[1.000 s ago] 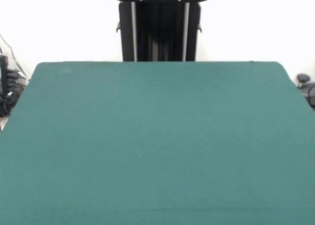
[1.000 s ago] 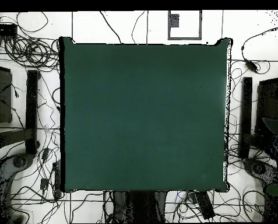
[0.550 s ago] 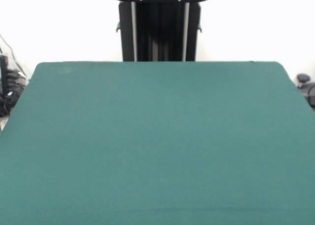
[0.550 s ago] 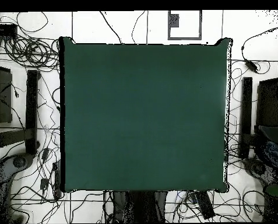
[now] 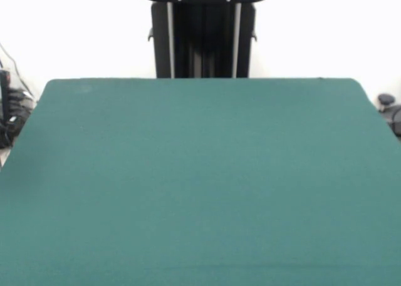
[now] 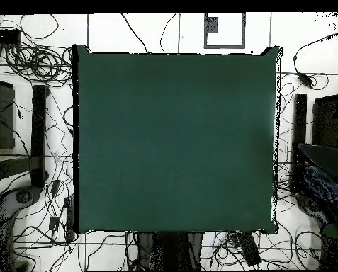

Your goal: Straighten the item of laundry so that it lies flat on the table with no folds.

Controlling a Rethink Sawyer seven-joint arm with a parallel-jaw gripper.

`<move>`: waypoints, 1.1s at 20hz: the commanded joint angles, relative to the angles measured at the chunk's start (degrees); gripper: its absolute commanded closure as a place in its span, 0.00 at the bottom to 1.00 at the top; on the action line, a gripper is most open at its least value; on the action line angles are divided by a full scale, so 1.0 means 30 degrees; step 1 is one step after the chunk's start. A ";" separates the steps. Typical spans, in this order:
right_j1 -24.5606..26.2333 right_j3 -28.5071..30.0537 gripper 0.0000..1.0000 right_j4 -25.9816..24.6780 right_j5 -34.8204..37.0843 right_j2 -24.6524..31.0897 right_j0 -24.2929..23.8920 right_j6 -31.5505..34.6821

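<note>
The table [image 5: 200, 186] has a flat dark green top, and nothing lies on it in the front view. From overhead the table [image 6: 175, 142] is equally bare. No item of laundry shows on it. Off the table's right side in the overhead view, a dark shape with a blue cloth-like patch [image 6: 327, 185] reaches in from the picture's edge. I cannot tell what it is. Neither view shows the gripper.
The black pedestal [image 5: 203, 35] stands behind the table's far edge. From overhead, tangled cables [image 6: 30, 57] cover the white floor around the table, and dark stands [image 6: 39, 134] flank its left and right sides.
The dark and blue shape at the overhead view's right edge has come further into the picture, toward the table. Nothing on the table has changed.
</note>
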 commanded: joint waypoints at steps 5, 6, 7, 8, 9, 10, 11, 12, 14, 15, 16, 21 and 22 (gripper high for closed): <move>-0.1613 0.4297 1.00 0.0899 -0.1681 -0.1260 0.2713 0.2677; -0.1703 0.4377 1.00 0.0905 -0.1718 -0.1430 0.2930 0.2917; -0.1791 0.4502 1.00 0.0964 -0.1799 -0.1588 0.3116 0.3057; -0.1855 0.4584 1.00 0.1016 -0.1792 -0.1766 0.3312 0.3242; -0.1944 0.4696 1.00 0.1036 -0.1864 -0.1957 0.3533 0.3458; -0.2013 0.4815 1.00 0.1089 -0.1935 -0.2117 0.3757 0.3700; -0.2112 0.4938 1.00 0.1100 -0.2041 -0.2299 0.3988 0.3937; -0.2205 0.5019 1.00 0.1113 -0.2076 -0.2500 0.4242 0.4194; -0.2344 0.5137 1.00 0.1099 -0.2191 -0.2866 0.4731 0.4534; -0.2370 0.5188 1.00 0.1167 -0.2132 -0.3049 0.4948 0.4717; -0.2466 0.5338 1.00 0.1214 -0.2151 -0.3218 0.5215 0.4915; -0.2703 0.5736 1.00 0.1406 -0.2236 -0.4098 0.6366 0.5803; -0.2778 0.5838 1.00 0.1461 -0.2249 -0.4272 0.6613 0.5947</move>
